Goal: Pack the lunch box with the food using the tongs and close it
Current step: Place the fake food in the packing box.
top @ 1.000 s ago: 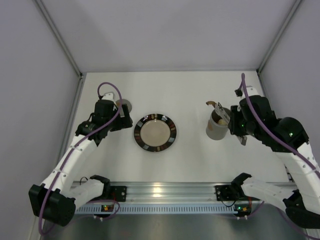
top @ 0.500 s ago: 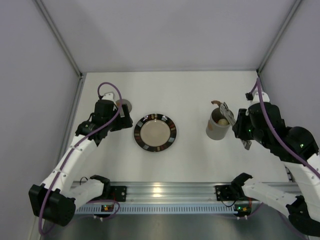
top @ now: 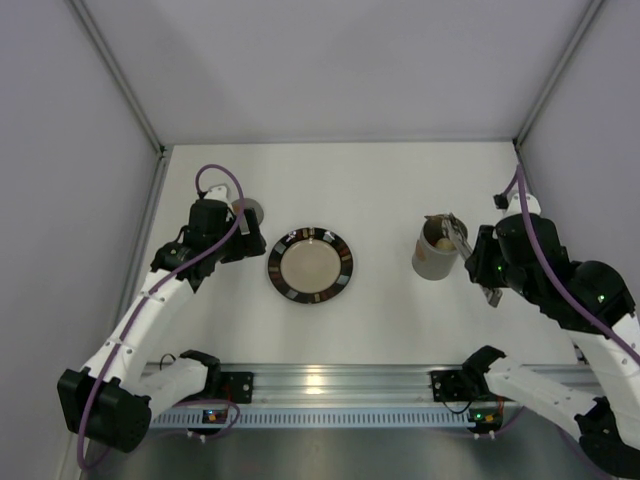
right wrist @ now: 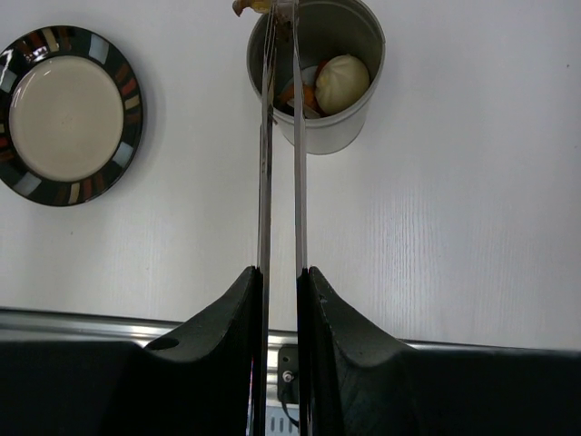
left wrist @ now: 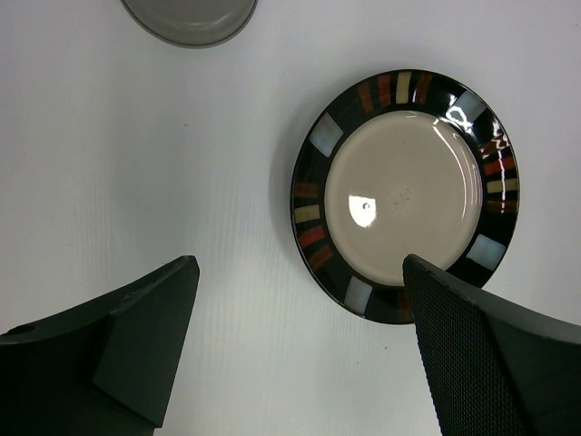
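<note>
We look down on a white tabletop (top: 380, 180) with two robot arms reaching in from the near edge. On the right, the right tool (right wrist: 280, 277) is closed on the tongs (right wrist: 265, 163), its two fingers pressing the slim silver arms nearly together. The tongs stretch away from the tool, and their tips lie over the far rim of the lunch box (right wrist: 318, 127). A small brownish piece (right wrist: 245, 5) shows at those tips, half cut off by the top edge of the wrist view. The lunch box stands upright and uncovered on the right side of the tabletop. Inside it we see a cream-white round piece (right wrist: 342, 82) and an orange piece (right wrist: 304, 95) of the food. A dark-rimmed plate (top: 275, 265) with coloured blocks sits in the middle of the tabletop, well apart from the lunch box. On the left, the left tool (left wrist: 300, 272) hangs wide open above the tabletop, gripping nothing. The round grey lid (left wrist: 191, 14) lies flat just beyond it, to the left of the plate.
</note>
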